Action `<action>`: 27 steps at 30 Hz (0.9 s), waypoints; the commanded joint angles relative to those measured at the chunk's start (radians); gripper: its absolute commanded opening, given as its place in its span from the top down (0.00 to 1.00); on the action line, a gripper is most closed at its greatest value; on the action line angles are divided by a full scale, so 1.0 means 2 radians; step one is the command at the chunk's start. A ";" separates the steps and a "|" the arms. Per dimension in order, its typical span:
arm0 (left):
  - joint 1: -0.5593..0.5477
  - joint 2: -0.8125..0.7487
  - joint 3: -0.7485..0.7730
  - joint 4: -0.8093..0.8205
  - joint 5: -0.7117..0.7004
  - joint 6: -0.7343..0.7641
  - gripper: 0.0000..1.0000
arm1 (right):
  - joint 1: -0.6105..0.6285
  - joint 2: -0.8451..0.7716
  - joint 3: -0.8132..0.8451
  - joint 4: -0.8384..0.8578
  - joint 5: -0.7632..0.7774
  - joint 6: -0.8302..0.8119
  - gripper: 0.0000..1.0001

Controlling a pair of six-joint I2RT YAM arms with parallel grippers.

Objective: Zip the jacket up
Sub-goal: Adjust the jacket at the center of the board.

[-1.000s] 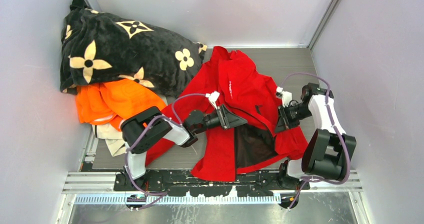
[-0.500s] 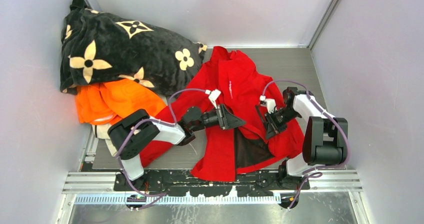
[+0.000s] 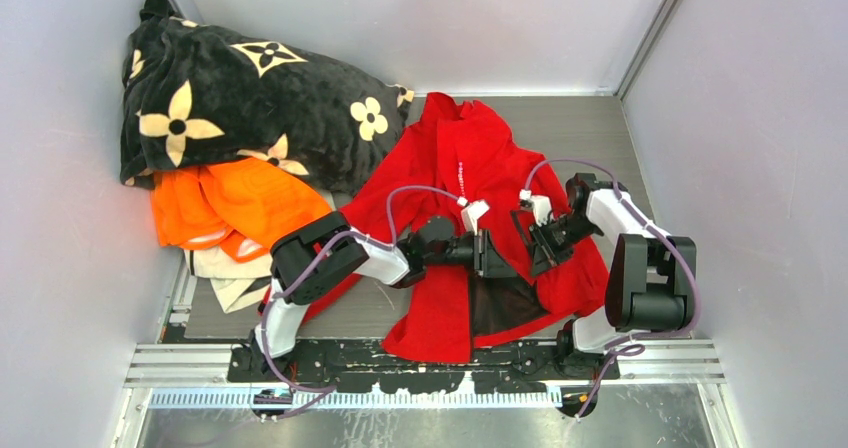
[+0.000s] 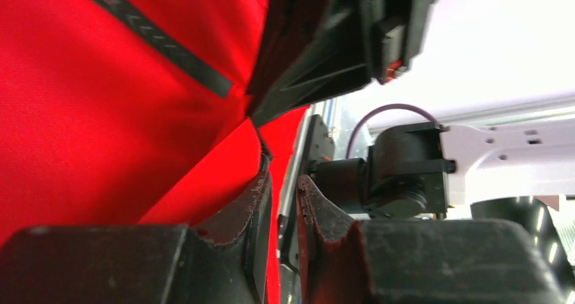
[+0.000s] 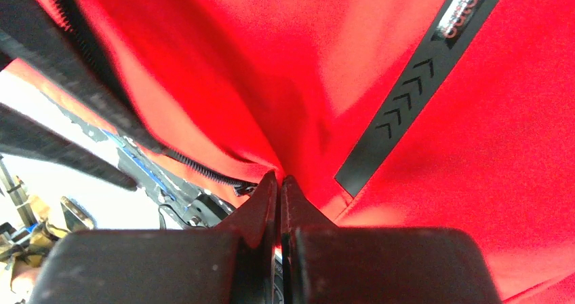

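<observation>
1. The bright red thin long-sleeved jacket (image 3: pixel 455 168) lies spread on the grey desk (image 3: pixel 580 128), right of the middle. Both arms reach over its lower half.
2. The left end effector (image 3: pixel 492 253) sits over the jacket's front opening, just beside the dark brown lining (image 3: pixel 497 303) that shows where the two front panels part.
3. In the left wrist view, the left end effector (image 4: pixel 281 182) has its jaws a narrow gap apart. The desk's rail shows through the gap. The jacket's red edge comes down to the tip of one finger (image 4: pixel 261 199) and touches it. Whether any cloth lies between the jaws cannot be told.
4. The right end effector (image 3: pixel 533 248) rests on the panel on the right of the top view, just beside the left one.
5. In the right wrist view, the right end effector (image 5: pixel 279 180) is clenched. Its fingers are pressed together on a fold of the red cloth that gathers at their tips. A dark chevron-printed strip (image 5: pixel 407 93) runs just beside the grip.
6. The jacket's long axis runs from the far end of the desk to the near edge. The collar points away from the arm bases and the hem lies towards them.
7. One sleeve trails towards the near left, under the left arm.
8. A black fleece blanket with cream flowers (image 3: pixel 230 88) and a crumpled orange garment (image 3: pixel 230 203) lie at the far left, well apart from both end effectors.
</observation>
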 commanded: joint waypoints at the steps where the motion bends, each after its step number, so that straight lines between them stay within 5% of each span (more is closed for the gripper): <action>1: 0.008 0.013 0.035 -0.081 -0.017 0.049 0.79 | -0.004 -0.032 0.015 -0.022 -0.031 -0.024 0.99; 11: 0.037 0.061 0.103 -0.193 -0.030 0.083 0.83 | -0.027 -0.100 -0.010 0.034 0.008 0.012 0.98; 18: 0.046 0.067 0.131 -0.219 -0.023 0.101 0.83 | -0.026 -0.059 -0.007 0.022 0.017 -0.001 0.97; 27: 0.047 -0.004 0.085 -0.228 -0.003 0.123 0.77 | -0.026 -0.043 -0.003 -0.020 -0.007 -0.041 0.80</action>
